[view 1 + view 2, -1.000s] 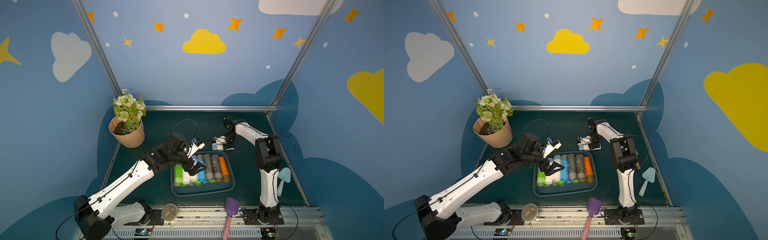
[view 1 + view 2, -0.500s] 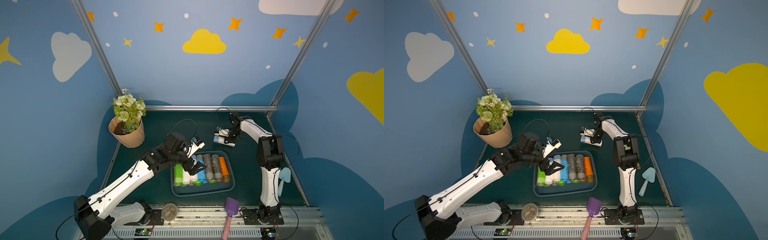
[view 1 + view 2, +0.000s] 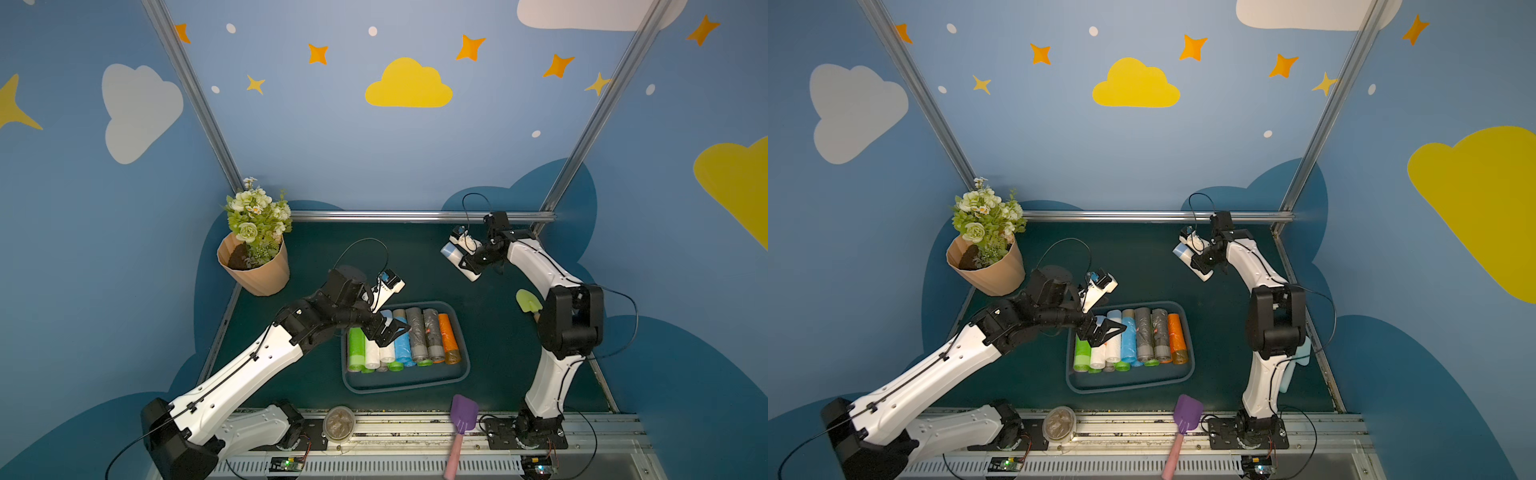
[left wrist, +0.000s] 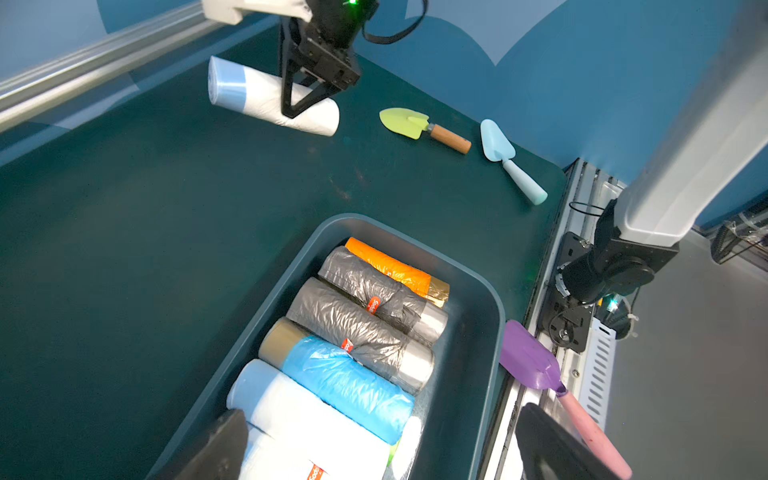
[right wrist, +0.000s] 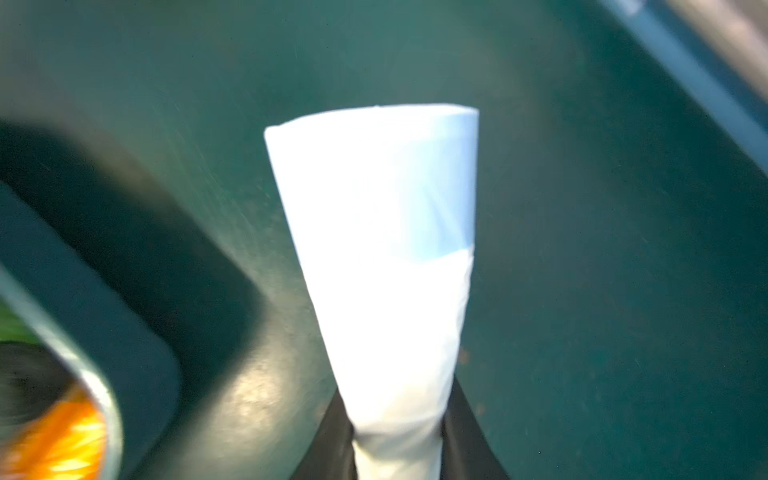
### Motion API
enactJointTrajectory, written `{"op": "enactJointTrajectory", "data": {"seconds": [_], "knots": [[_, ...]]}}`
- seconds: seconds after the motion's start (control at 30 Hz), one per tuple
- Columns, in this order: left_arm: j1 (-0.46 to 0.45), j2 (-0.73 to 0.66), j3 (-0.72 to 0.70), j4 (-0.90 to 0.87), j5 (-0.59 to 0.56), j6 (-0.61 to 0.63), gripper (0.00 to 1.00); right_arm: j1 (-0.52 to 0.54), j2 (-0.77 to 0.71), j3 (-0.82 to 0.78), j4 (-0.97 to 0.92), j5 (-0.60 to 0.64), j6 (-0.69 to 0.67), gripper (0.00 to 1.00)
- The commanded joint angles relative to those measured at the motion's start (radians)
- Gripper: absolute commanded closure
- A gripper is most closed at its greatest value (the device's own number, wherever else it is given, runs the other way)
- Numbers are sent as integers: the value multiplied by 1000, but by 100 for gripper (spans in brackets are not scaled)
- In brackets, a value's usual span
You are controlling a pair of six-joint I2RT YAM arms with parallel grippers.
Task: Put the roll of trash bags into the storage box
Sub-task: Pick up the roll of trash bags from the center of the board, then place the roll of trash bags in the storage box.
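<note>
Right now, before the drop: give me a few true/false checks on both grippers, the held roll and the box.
1. The right gripper is shut on a white roll with a pale blue end. True.
2. That roll already lies in the box. False: it is held over the mat, outside the box.
3. The left gripper is open above the box. True.
4. The orange roll lies at the box end nearest the flower pot. False: it is at the end farthest from the pot; a green roll lies nearest.
5. The purple scoop lies in the box. False: it rests on the front rail, outside the box.
</note>
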Motion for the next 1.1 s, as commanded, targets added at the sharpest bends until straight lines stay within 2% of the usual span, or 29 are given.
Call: {"op": "enactJointTrajectory", "data": {"seconds": [0.0,0.07,0.27,0.37,0.5,0.63,0.9,1.07], "knots": [[5,-25,-17,39,-41,-10,0,7,-116,-88,127,-112,187,89],[4,-30,-25,48,-56,-10,0,18,-182,-150,153,-126,221,89],[4,-39,-32,63,-83,-12,0,93,-399,-310,160,-66,357,89],[4,-55,-34,66,-88,-10,0,140,-506,-387,174,-36,475,87],[4,-74,-44,78,-95,-8,0,194,-610,-417,71,-29,587,89],[4,-74,-45,83,-88,-15,0,254,-740,-499,51,18,717,88],[0,-79,-51,90,-79,-18,0,303,-826,-586,-81,46,916,91],[-1,-73,-51,90,-77,-18,0,336,-878,-677,-64,33,999,91]]}}
